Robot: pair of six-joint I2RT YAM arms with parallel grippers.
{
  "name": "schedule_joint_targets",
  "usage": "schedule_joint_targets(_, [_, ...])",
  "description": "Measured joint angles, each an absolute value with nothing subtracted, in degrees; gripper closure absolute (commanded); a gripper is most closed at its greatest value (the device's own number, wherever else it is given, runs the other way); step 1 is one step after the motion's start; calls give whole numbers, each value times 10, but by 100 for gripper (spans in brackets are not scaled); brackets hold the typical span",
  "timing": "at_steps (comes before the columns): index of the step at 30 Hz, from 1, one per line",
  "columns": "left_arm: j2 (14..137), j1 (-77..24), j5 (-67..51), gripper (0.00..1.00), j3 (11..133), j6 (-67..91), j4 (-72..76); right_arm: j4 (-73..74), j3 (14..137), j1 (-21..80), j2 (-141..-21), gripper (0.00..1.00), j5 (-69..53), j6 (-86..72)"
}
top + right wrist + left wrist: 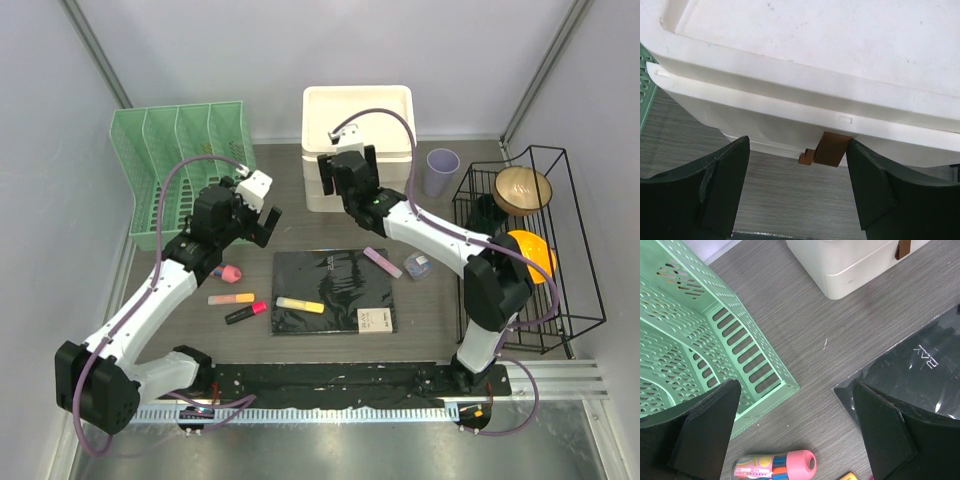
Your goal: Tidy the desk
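Observation:
The dark wood-grain desk [290, 215] carries a black notebook [333, 290] at its middle, with a yellow highlighter [300, 305] and a note pad [375, 320] lying on it. Left of the notebook lie a pink-capped marker tube [775, 466] and two highlighters [231, 298]. My left gripper [796, 390] hangs open above the desk between the green rack [695, 340] and the notebook's corner, holding nothing. At the front of the white drawer box [815, 60], my right gripper [797, 142] is open, its right finger next to the brown tab [830, 150].
A purple stick [382, 262] lies across the notebook's back right corner, and a small clear item [417, 265] lies right of the notebook. A lilac cup [441, 172] stands beside the box. The black wire basket [560, 300] at the right holds a wooden bowl [523, 188] and an orange bowl [530, 250].

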State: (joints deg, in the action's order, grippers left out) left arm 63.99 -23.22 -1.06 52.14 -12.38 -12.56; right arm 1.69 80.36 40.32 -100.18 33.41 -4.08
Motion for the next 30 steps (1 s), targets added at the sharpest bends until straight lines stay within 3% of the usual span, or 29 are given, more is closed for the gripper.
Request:
schedule_joint_targets(23, [632, -232, -20, 0, 509, -133, -131, -4, 841, 404, -1038, 18, 344, 15])
schedule_joint_targets(30, [632, -232, -27, 0, 503, -137, -131, -30, 797, 403, -1022, 18, 331, 5])
